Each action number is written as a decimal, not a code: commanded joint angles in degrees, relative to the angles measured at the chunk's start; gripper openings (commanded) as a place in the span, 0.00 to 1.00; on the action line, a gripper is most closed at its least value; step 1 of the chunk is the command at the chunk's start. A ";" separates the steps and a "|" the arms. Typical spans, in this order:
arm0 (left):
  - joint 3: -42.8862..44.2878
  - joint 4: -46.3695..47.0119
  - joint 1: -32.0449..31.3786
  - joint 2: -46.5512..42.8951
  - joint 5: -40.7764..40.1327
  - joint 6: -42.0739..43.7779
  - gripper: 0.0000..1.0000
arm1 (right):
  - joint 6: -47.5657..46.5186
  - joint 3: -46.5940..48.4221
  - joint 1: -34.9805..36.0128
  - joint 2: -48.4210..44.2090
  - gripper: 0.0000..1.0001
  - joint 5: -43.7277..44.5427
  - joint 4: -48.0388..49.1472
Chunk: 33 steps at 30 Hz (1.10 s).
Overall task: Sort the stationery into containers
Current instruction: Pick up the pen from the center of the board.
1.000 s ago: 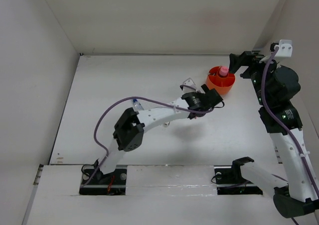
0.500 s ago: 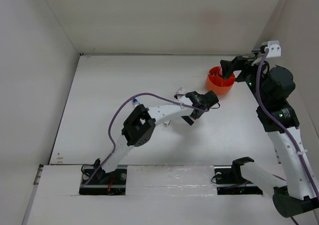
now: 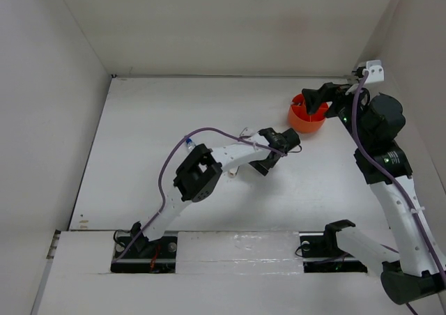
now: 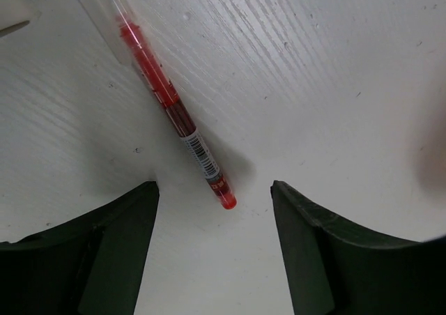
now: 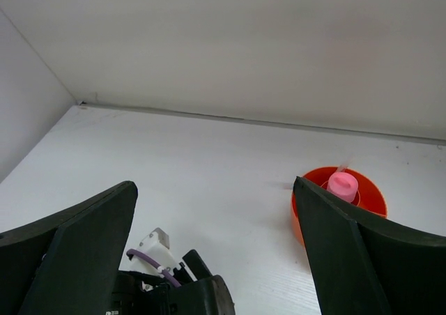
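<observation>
The round orange tub [image 3: 304, 121] stands at the back right of the table. It also shows in the right wrist view [image 5: 310, 205], with the pink-capped tube [image 5: 342, 186] upright inside. My right gripper [image 3: 315, 100] hangs open and empty above the tub's rim; its jaws [image 5: 216, 259] are wide apart. My left gripper [image 3: 273, 155] points down at the table, left of the tub. It is open [image 4: 216, 259], and a red pen [image 4: 174, 113] lies flat with its end just ahead of the gap between the fingers. The green pen and eraser are out of view.
A clear blue-capped tube [image 3: 189, 145] lies beside the left arm's forearm. A white piece [image 4: 10, 12] shows at the top left edge of the left wrist view. White walls close the table at the back and sides.
My left gripper has drawn back left and toward the near side, away from the tub. My right gripper has moved left over the tub and now hides the pink cap from above.
</observation>
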 commanded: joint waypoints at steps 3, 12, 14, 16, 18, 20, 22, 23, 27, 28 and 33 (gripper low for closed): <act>2.12 -5.93 1.41 3.87 -2.81 -5.58 0.56 | 0.97 -0.15 -1.54 -0.54 1.00 -1.68 4.59; 0.45 -7.87 2.02 5.89 -0.88 -5.58 0.53 | 2.03 -1.91 -4.27 -1.68 1.00 -5.45 6.18; 0.45 -9.09 2.64 6.51 -0.09 -5.58 0.46 | 2.56 -2.43 -5.58 -1.69 1.00 -5.98 6.18; 0.45 -9.62 2.64 7.21 0.79 -5.58 0.43 | 2.56 -2.43 -6.11 -2.30 1.00 -6.68 6.70; 0.45 -10.68 3.17 8.35 1.41 -5.58 0.37 | 3.09 -2.96 -6.11 -3.00 1.00 -6.69 6.71; 0.45 -12.17 3.17 8.88 2.72 -6.81 0.31 | 3.09 -2.96 -6.73 -3.00 1.00 -6.69 6.71; 0.45 -12.17 3.87 9.41 3.96 -6.81 0.25 | 3.09 -2.96 -6.73 -3.53 1.00 -7.21 7.24; 0.45 -12.17 3.87 10.02 5.44 -6.29 0.17 | 3.09 -2.96 -6.73 -3.53 1.00 -7.21 7.24; 0.45 -12.17 4.40 10.55 6.60 -4.97 0.07 | 3.09 -2.96 -6.73 -4.14 1.00 -7.21 7.24; 0.45 -12.17 4.40 10.55 6.60 -4.97 0.05 | 3.09 -2.96 -6.73 -4.15 1.00 -7.21 7.24; -0.07 -12.17 4.40 11.16 6.08 -2.07 0.00 | 3.09 -3.49 -6.73 -4.67 1.00 -7.21 7.24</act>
